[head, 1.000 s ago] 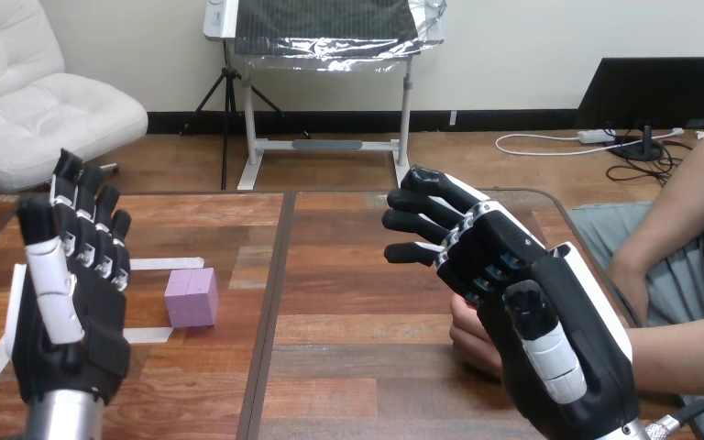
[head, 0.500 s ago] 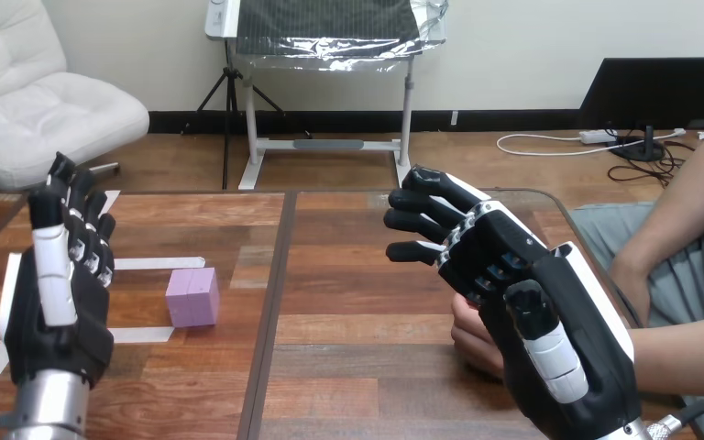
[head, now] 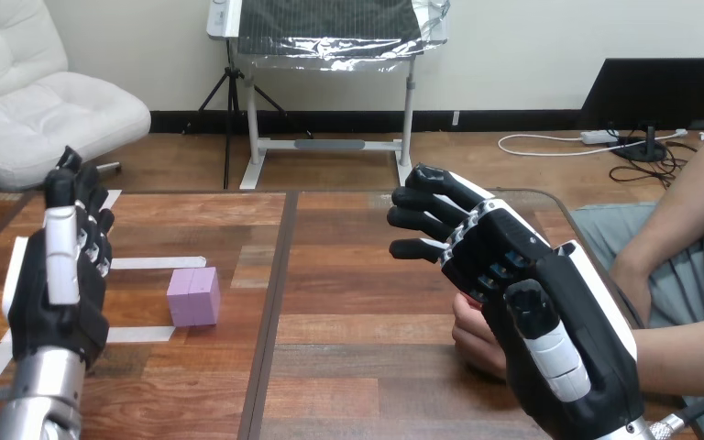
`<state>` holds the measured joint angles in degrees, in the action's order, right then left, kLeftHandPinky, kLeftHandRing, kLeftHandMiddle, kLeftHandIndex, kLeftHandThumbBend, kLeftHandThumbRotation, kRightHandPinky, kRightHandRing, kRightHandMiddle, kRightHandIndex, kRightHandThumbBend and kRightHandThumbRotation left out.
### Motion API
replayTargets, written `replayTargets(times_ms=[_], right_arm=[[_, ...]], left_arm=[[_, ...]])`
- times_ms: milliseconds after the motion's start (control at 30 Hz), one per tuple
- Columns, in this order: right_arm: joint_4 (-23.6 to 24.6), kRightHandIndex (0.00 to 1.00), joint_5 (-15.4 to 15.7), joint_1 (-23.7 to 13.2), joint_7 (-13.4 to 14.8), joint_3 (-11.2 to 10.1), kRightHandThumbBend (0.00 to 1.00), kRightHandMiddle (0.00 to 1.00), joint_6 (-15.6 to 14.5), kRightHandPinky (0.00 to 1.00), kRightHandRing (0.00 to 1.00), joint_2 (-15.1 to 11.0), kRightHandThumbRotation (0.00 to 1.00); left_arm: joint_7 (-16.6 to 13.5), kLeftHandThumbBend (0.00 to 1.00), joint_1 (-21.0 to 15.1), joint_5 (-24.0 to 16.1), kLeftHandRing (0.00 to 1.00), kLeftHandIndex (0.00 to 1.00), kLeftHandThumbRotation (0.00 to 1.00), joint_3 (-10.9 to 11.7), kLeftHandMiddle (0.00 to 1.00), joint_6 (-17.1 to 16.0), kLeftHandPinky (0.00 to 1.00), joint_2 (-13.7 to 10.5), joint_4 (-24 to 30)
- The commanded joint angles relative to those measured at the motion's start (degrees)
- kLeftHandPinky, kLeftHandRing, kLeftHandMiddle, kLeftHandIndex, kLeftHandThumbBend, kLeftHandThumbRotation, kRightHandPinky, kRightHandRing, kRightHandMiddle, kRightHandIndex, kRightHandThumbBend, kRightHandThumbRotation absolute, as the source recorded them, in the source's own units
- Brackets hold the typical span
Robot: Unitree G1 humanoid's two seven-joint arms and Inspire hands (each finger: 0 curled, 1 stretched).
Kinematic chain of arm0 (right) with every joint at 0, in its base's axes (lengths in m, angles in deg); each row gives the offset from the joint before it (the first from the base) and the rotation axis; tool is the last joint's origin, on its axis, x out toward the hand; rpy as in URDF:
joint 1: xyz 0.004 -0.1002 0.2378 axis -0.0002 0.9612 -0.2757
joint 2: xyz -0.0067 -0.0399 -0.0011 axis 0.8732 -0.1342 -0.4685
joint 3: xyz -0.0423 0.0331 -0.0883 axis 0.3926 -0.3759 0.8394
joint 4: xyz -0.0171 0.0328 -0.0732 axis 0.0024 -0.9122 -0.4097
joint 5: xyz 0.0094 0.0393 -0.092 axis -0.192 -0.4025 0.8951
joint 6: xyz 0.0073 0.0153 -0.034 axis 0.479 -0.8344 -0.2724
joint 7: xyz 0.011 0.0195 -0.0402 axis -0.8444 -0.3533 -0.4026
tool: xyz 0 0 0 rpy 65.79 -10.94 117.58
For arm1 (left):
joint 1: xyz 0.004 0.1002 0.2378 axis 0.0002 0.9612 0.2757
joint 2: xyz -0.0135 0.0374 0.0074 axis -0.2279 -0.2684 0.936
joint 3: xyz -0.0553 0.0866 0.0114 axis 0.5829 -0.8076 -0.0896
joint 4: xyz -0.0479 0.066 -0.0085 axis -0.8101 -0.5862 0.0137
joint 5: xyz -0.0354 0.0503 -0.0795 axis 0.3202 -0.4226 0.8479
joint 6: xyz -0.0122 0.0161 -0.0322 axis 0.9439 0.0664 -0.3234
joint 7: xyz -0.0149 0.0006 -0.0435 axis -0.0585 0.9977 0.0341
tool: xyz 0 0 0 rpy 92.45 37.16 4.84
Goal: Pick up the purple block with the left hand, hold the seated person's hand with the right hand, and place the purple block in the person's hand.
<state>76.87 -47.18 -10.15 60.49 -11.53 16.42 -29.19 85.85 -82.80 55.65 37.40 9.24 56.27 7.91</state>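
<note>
- My left hand [head: 55, 293] stands upright over the tabletop [head: 357, 367], its fingers [head: 60, 243] straight, close together and holding nothing.
- The purple block [head: 192, 296] sits on the wood at 3 o'clock from that hand, apart from it, with nothing between the two.
- If I sweep in sideways with my fingers this straight, I think I will shove the block towards 3 o'clock instead of closing round it. Its flat base looks likely to slide.
- White tape strips [head: 156, 263] lie at the block's 12 and 6 o'clock. They are flat and block nothing.
- A dark seam [head: 270, 302] runs at the block's 3 o'clock, and a pushed block might catch there.
- My right hand [head: 559, 312] has spread fingers reaching towards 10 o'clock, curled round nothing.
- The person's hand [head: 473, 335] shows at my palm's 8 o'clock, beneath it. I cannot tell whether we touch.
- My own palm covers that hand, so a block brought across now would have no open place to land and could fall.
</note>
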Motion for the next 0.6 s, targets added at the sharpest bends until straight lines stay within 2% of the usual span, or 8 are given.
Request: replayTargets(times_ms=[0, 200, 400, 567], right_arm=[[0.4, 0.84, -0.1, -3.6, 0.5, -0.7, 0.88, 0.83, 0.9, 0.76, 0.83, 0.8, 0.79], [0.5, 0.84, -0.7, -3.7, 0.3, -0.7, 0.88, 0.83, 0.6, 0.76, 0.83, 0.9, 0.78], [0.2, 0.84, -0.2, -3.7, 0.5, -0.9, 0.87, 0.83, 1.1, 0.76, 0.83, 1.0, 0.78], [0.2, 0.84, -0.4, -3.8, 0.4, -0.9, 0.87, 0.83, 1.1, 0.75, 0.82, 1.0, 0.78]], left_arm=[[1.2, 0.61, -6.4, -1.7, 1.00, 1.00, 0.93, 0.0, 1.00, -1.0, 1.00, -2.6, -3.8], [0.7, 0.59, -8.6, -5.7, 1.00, 1.00, 0.92, -0.9, 1.00, -2.0, 1.00, -4.4, -8.0], [0.7, 0.49, -11.2, -8.5, 1.00, 1.00, 0.93, -1.0, 1.00, -4.2, 1.00, -5.5, -12.8], [-1.1, 0.46, -13.2, -12.8, 0.99, 0.98, 0.90, -2.2, 0.99, -5.5, 1.00, -7.2, -16.8]])
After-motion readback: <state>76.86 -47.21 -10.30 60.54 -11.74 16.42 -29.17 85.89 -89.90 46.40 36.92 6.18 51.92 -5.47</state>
